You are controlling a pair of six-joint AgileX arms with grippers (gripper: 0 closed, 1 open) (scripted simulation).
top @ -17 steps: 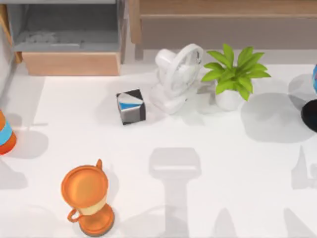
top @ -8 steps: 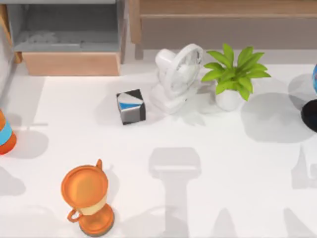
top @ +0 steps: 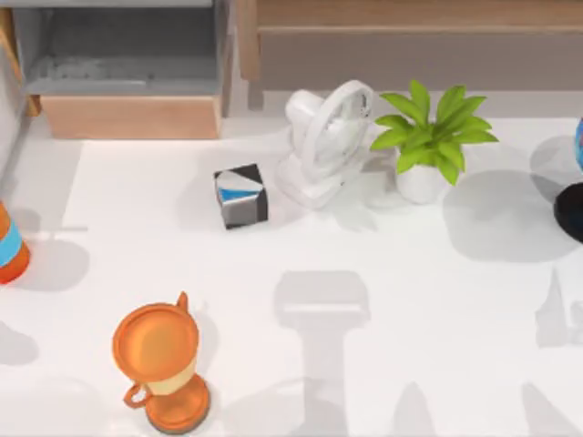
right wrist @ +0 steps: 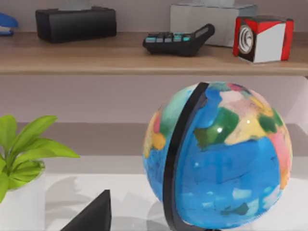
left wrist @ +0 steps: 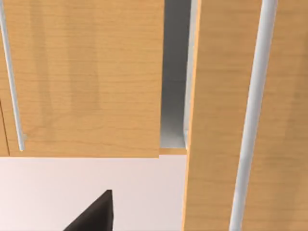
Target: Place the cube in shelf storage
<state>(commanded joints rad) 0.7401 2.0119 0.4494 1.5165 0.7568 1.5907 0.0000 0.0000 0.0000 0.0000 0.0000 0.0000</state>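
The cube is in view. The shelf storage [top: 410, 27] runs along the back right of the table as a wide light-brown unit with a grey-brown recess below its board. The right wrist view faces its board [right wrist: 120, 57] from behind a globe [right wrist: 226, 159]. A dark part of my right gripper [right wrist: 94, 216] shows there. A dark part of my left gripper [left wrist: 94, 216] shows over white table, in front of light wooden panels [left wrist: 86, 77] with a grey gap between them.
A black, white and blue cube [top: 241, 195] sits mid-table beside a white fan [top: 323, 141] and a potted plant [top: 428, 137]. An orange trophy cup [top: 159, 360] stands front left. A grey-lined box [top: 118, 73] is back left. A calculator [right wrist: 178, 41] and boxes lie on the shelf.
Nothing on the table has moved. The arm shadows near the table's left and right edges have shifted a little.
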